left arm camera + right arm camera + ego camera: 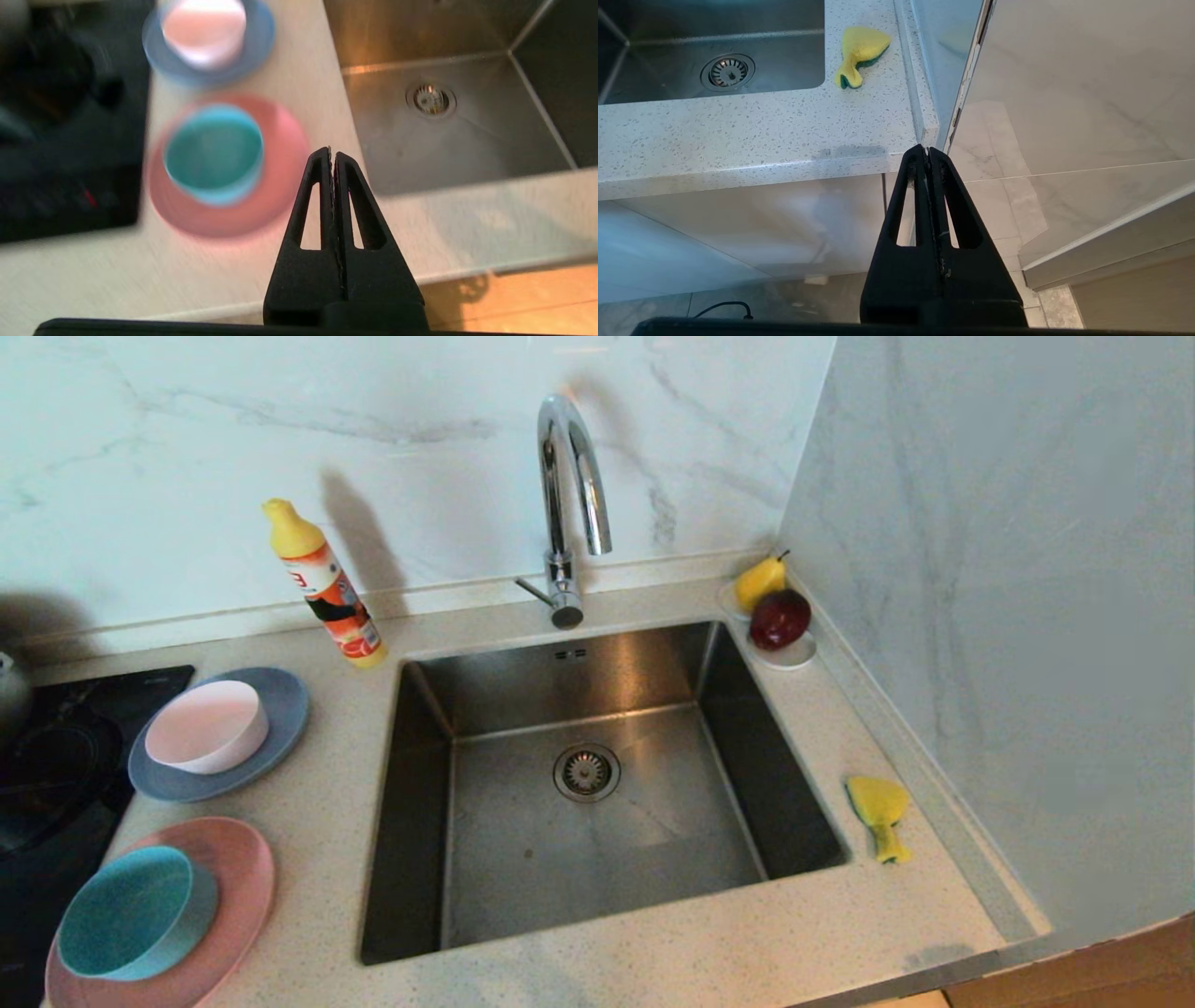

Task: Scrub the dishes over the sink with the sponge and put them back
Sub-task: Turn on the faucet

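Observation:
Left of the sink (pixel 597 681) a pale pink bowl (pixel 206 726) rests on a blue-grey plate (pixel 286 711), and nearer me a teal bowl (pixel 133 912) rests on a pink plate (pixel 245 868). The crumpled yellow sponge (pixel 878 812) lies on the counter right of the sink. Neither arm shows in the head view. My left gripper (pixel 332 154) is shut and empty, hovering above the counter's front edge between the pink plate (pixel 285 163) and the sink (pixel 467 135). My right gripper (pixel 927 150) is shut and empty, above and in front of the counter's right corner, well short of the sponge (pixel 859 51).
A yellow and orange detergent bottle (pixel 327 588) stands behind the plates. The chrome tap (pixel 568 504) arches over the sink's back rim. A white saucer (pixel 789 655) with a pear and a red apple sits in the back right corner. A black hob (pixel 56 765) borders the left; a marble wall (pixel 1008 616) closes the right.

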Tool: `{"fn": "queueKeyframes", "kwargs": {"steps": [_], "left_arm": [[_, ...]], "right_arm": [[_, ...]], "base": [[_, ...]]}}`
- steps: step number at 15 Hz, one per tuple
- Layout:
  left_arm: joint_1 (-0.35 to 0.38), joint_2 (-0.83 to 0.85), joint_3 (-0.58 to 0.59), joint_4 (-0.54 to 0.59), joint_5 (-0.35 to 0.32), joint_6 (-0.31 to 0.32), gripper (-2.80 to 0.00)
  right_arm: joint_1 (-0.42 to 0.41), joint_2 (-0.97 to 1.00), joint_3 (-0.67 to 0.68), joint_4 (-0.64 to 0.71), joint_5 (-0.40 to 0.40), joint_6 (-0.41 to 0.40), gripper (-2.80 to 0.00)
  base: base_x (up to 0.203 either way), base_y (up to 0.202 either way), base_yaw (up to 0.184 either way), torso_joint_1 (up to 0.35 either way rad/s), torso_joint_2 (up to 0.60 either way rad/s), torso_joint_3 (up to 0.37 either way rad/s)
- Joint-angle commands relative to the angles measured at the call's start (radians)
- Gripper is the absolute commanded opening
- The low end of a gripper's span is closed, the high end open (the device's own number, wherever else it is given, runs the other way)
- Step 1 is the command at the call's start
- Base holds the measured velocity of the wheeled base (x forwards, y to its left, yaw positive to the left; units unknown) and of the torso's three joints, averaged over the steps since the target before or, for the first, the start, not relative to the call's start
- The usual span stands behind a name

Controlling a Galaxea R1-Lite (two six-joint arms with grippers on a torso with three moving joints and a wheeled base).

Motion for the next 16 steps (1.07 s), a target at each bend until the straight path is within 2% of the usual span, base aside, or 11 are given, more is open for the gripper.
{"fn": "queueKeyframes", "kwargs": {"steps": [1,3,5,8,11,16], "left_arm": [[0.022,-0.158,0.122,-0.004,-0.022,-0.015,-2.8],[0.027,-0.266,0.247,-0.01,-0.049,-0.004,-2.8],[0.029,-0.283,0.355,-0.053,-0.062,0.009,-2.8],[0.031,-0.281,0.467,-0.233,-0.061,0.025,-2.8],[0.031,-0.281,0.472,-0.244,-0.068,0.054,-2.8],[0.031,-0.282,0.474,-0.249,-0.066,0.051,-2.8]], "right_arm": [[0.0,0.0,0.0,0.0,0.0,0.0,-2.8],[0.0,-0.002,0.0,0.0,0.0,0.0,-2.8],[0.0,0.0,0.0,0.0,0.0,0.0,-2.8],[0.0,0.0,0.0,0.0,0.0,0.0,-2.8],[0.0,0.0,0.0,0.0,0.0,0.0,-2.8],[0.0,0.0,0.0,0.0,0.0,0.0,-2.8]], "base": [[0.0,0.0,0.0,0.0,0.0,0.0],[0.0,0.0,0.0,0.0,0.0,0.0],[0.0,0.0,0.0,0.0,0.0,0.0],[0.0,0.0,0.0,0.0,0.0,0.0],[0.0,0.0,0.0,0.0,0.0,0.0],[0.0,0.0,0.0,0.0,0.0,0.0]]}}
